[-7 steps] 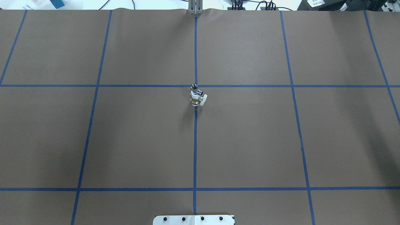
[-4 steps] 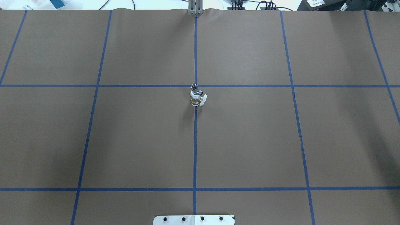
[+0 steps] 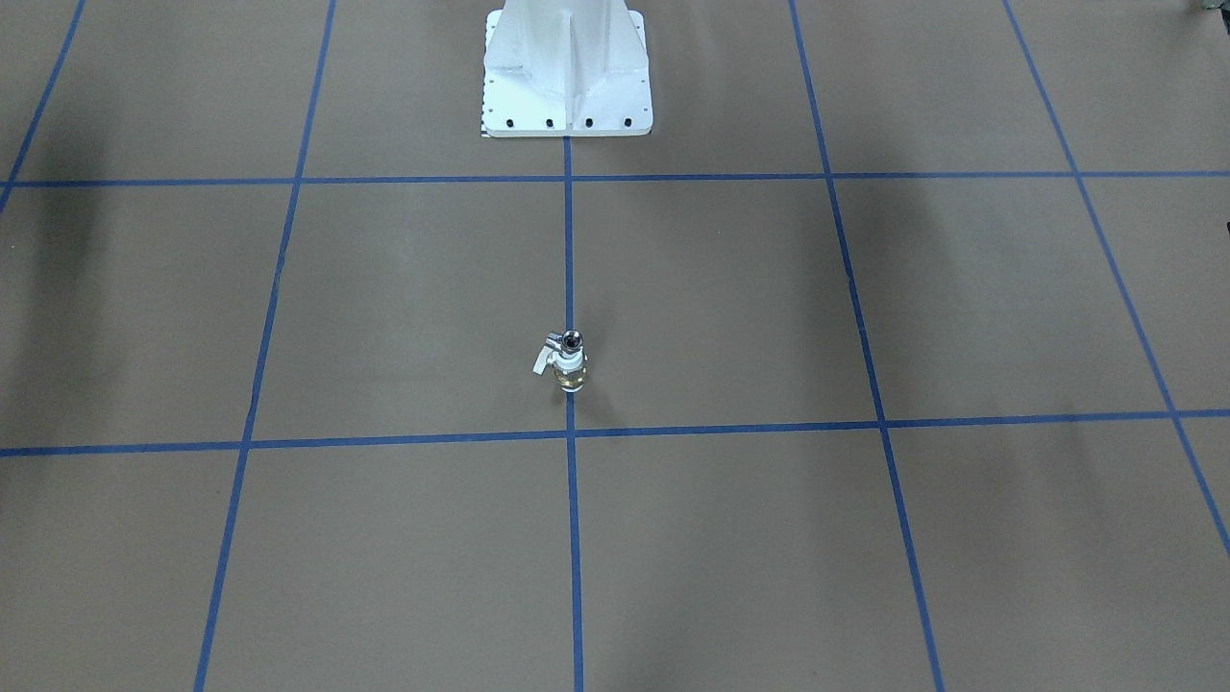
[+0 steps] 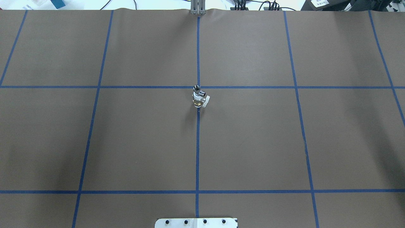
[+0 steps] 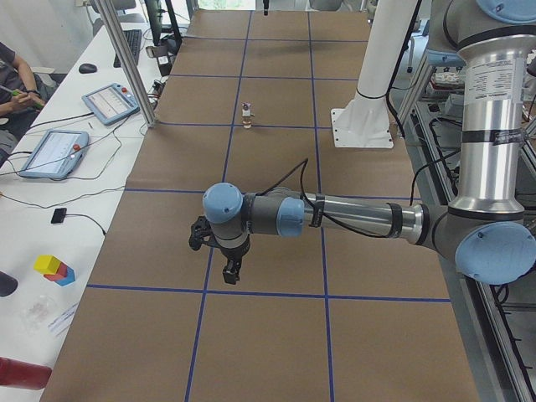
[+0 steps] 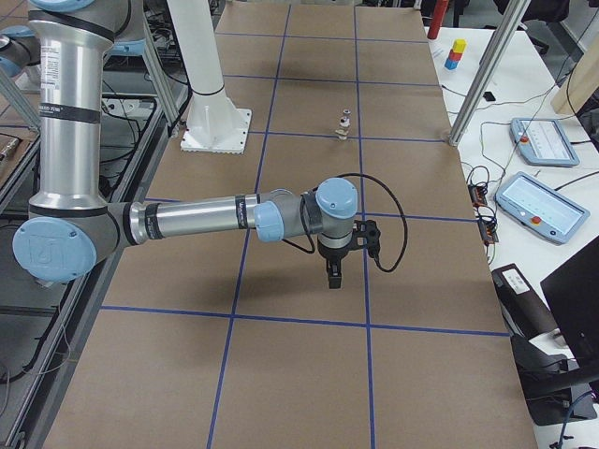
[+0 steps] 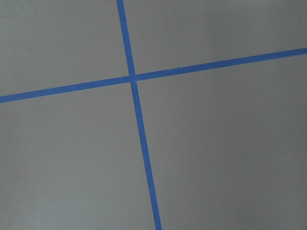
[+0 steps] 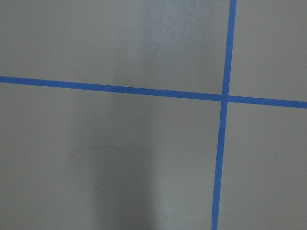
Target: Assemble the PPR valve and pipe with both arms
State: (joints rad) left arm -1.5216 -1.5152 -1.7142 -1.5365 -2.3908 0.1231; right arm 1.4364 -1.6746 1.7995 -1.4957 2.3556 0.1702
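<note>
— So where's the PPR valve (image 4: 198, 102)?
— Upright on the centre blue tape line (image 4: 197, 142), with the pipe (image 4: 198, 91) seated on top; joined, I'd judge
— And the arms?
— The left gripper (image 5: 229, 270) and right gripper (image 6: 334, 274) hang over brown paper (image 4: 253, 142), well apart from it; spread or closed, I cannot tell
— Advice?
— Move high and wide; that stack could topple. No container shows
</note>
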